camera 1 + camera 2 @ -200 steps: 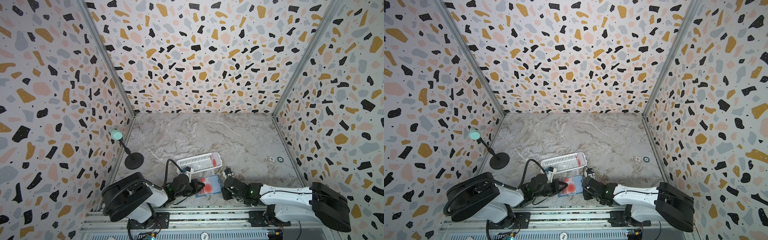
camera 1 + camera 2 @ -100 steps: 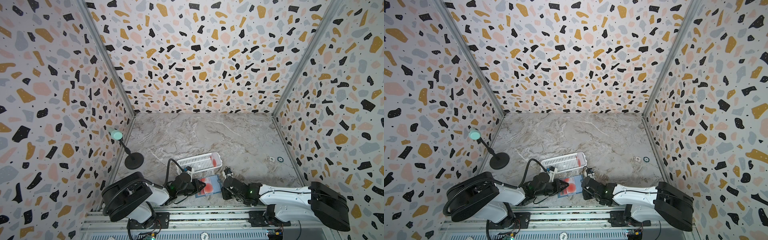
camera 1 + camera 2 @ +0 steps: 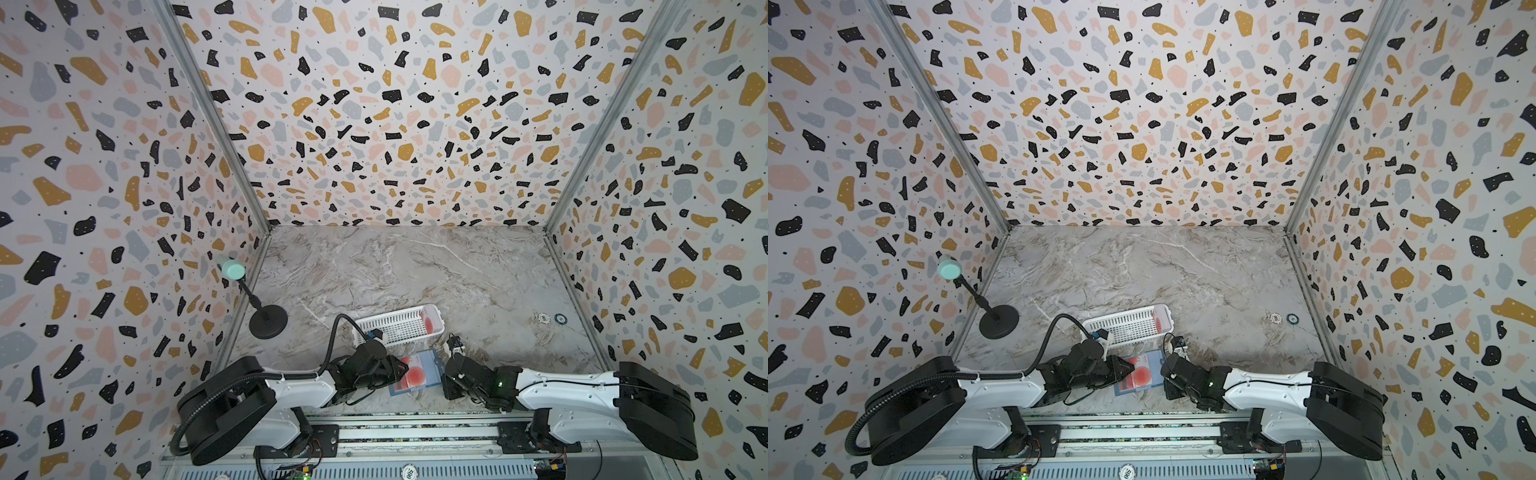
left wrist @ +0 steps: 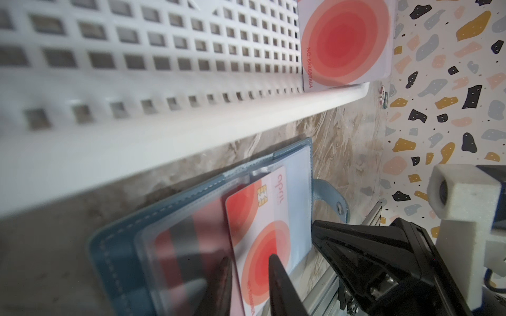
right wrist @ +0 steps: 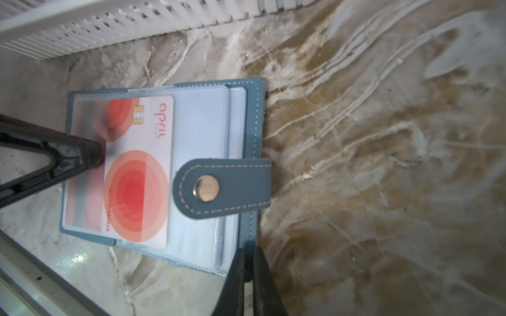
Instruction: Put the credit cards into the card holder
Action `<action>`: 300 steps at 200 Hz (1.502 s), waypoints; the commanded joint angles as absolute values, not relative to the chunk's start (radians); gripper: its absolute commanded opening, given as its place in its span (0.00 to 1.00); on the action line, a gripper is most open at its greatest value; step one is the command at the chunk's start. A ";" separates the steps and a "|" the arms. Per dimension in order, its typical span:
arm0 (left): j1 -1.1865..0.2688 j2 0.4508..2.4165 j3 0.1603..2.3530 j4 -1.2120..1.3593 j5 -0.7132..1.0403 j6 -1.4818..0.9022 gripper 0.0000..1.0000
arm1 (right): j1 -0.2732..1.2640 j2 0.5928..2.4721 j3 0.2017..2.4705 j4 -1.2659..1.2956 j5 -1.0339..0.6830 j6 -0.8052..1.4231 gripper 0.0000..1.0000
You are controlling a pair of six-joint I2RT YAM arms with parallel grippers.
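The slate-blue card holder (image 3: 430, 358) (image 3: 1155, 360) lies open on the marble floor just in front of the white basket. A pale credit card (image 5: 137, 186) (image 4: 262, 235) with a red-orange circle rests on its clear pockets, one end under the plastic. A red-backed card shows through the neighbouring pocket. My left gripper (image 4: 249, 258) (image 3: 405, 370) straddles that card's edge, jaws slightly apart, so it is open. My right gripper (image 5: 249, 254) (image 3: 446, 376) is shut on the card holder's cover edge (image 5: 253, 115). Another credit card (image 4: 345, 41) (image 3: 430, 322) stands in the basket.
The white slotted basket (image 3: 390, 328) (image 3: 1121, 326) sits right behind the card holder, close to both grippers. A black stand with a mint head (image 3: 266, 320) is at the left wall. Two small round bits (image 3: 560, 319) lie at the right. The metal rail (image 3: 415, 432) runs along the front.
My left gripper's jaws have parted from shut and let go of the card on the holder. Both arms and the card holder stay almost where they were.
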State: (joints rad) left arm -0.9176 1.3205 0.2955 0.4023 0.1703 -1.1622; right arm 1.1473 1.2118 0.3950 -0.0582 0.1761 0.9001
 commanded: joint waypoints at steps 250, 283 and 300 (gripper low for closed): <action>-0.977 1.471 0.391 0.466 0.202 -1.186 0.18 | 1.164 1.225 0.393 -0.113 0.183 0.915 0.09; -0.979 1.456 0.391 0.472 0.204 -1.183 0.17 | 1.170 1.226 0.397 -0.092 0.176 0.911 0.09; -0.981 1.459 0.397 0.473 0.209 -1.179 0.16 | 1.174 1.232 0.402 -0.084 0.173 0.908 0.09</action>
